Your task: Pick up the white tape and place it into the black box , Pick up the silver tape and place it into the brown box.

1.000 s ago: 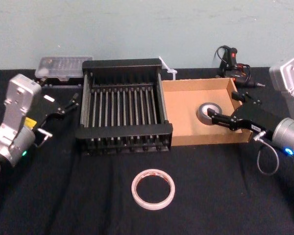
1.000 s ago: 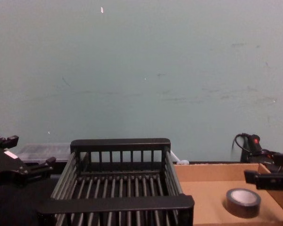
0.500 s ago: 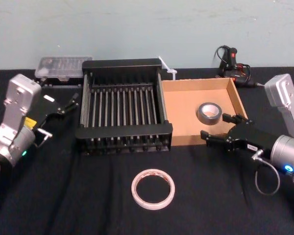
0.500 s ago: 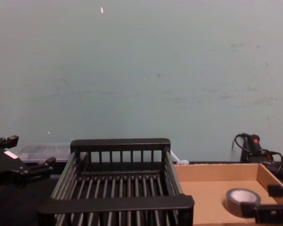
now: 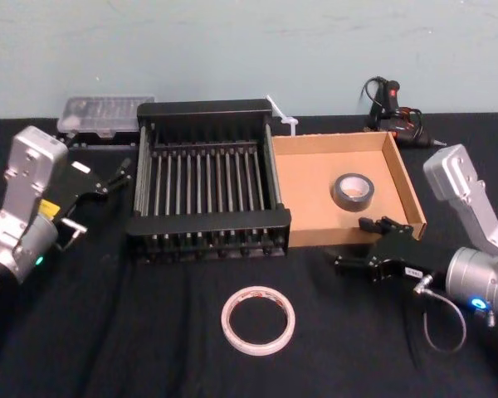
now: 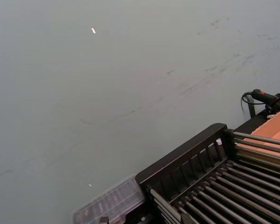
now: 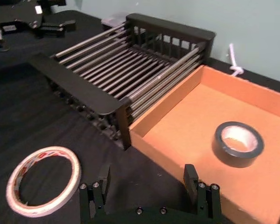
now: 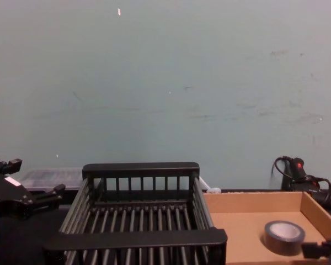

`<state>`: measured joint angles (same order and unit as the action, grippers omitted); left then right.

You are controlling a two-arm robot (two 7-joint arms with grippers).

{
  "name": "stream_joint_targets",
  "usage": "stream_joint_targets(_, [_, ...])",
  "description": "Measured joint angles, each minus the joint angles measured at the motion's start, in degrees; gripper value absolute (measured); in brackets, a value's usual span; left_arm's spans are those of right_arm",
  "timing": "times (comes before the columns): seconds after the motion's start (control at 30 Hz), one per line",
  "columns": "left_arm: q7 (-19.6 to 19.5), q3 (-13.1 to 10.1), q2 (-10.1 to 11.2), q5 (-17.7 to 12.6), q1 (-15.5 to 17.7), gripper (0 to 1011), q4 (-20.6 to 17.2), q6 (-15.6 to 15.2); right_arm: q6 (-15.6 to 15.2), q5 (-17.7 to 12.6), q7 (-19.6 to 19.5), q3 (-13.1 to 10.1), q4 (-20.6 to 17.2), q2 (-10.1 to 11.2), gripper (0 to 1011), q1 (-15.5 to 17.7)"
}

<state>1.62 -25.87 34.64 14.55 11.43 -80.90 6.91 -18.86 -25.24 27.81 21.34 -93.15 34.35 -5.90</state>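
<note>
**Right tool hovers open between the two tapes**

The right tool (image 5: pixel 353 245) sits over the black worktop (image 5: pixel 108 332) just outside the front wall of the brown box (image 5: pixel 315 192), its fingers spread wide and holding nothing. The white tape (image 5: pixel 258 320) lies flat on the worktop at about 8 o'clock from it, near but apart. The silver tape (image 5: pixel 353 191) rests inside the brown box at about 12 o'clock from the tool, untouched. The black box (image 5: pixel 206 230) stands against the brown box's left wall. The left tool (image 5: pixel 116 176) hangs open and empty just left of the black box.
</note>
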Motion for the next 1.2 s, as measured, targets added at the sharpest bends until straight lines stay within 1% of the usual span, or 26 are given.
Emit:
stream_joint_targets(0.23, [0.0, 0.0, 0.0, 0.0, 0.0, 1001, 0.0, 0.0, -0.4, -0.4, 0.2, 1.7, -0.4, 0.5, 1002, -0.5])
stream_joint_targets(0.6, [0.0, 0.0, 0.0, 0.0, 0.0, 1001, 0.0, 0.0, -0.3, -0.1, 0.4, 4.8, -0.7, 1.1, 1002, -1.7])
stream_joint_targets(0.63, [0.0, 0.0, 0.0, 0.0, 0.0, 1001, 0.0, 0.0, -0.3, -0.1, 0.4, 4.8, -0.7, 1.1, 1002, -1.7])
stream_joint_targets(0.83, [0.0, 0.0, 0.0, 0.0, 0.0, 1001, 0.0, 0.0, 0.6, 1.9, 0.4, 6.9, -0.6, 0.9, 1002, -2.4])
stream_joint_targets(1.2, [0.0, 0.0, 0.0, 0.0, 0.0, 1001, 0.0, 0.0, 1.1, 4.0, 0.2, 8.8, 0.6, -0.7, 1002, -3.4])
